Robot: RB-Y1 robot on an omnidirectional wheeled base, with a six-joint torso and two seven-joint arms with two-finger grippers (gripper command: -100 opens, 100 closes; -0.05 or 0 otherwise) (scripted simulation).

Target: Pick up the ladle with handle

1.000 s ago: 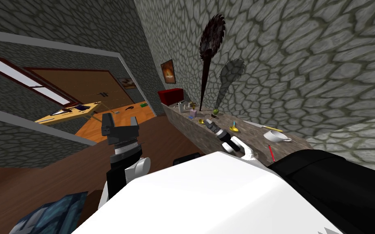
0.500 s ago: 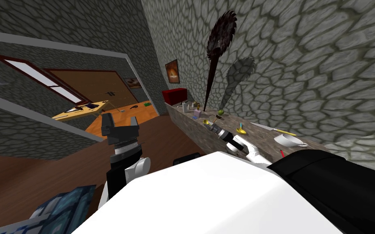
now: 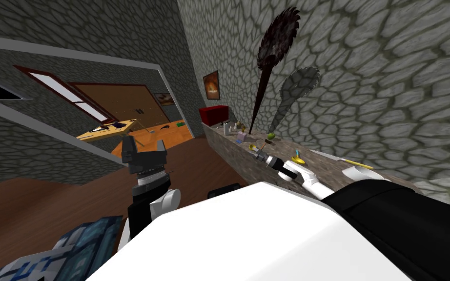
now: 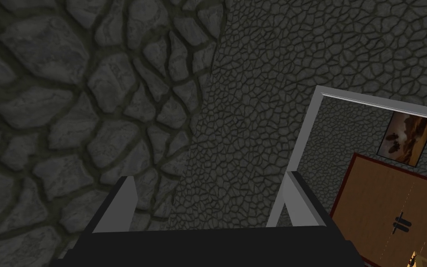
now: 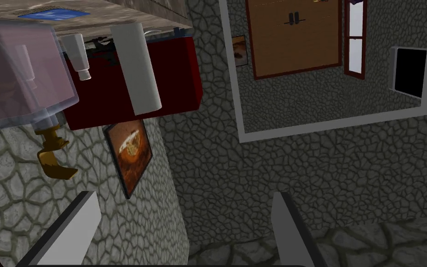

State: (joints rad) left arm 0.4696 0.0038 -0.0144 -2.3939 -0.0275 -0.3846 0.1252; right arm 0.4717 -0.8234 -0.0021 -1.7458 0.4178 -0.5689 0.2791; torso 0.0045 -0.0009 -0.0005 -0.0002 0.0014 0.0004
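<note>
Ladle (image 3: 252, 146), perhaps the gold piece, lies on speckled counter (image 3: 282, 149) by released right hand (image 3: 258, 154).

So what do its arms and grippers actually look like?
Both arms are white segments with black joints: left arm, right arm. Each ends in a dark box carrying two thin, light grey, blade-like fingers: left gripper, right gripper.

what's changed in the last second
Everything in the head view slid right: my own move, not the things'. The cup on the counter is now partly hidden. Right gripper stays out over the counter, jaws open; left gripper stays raised, open. Nothing grasped.
</note>
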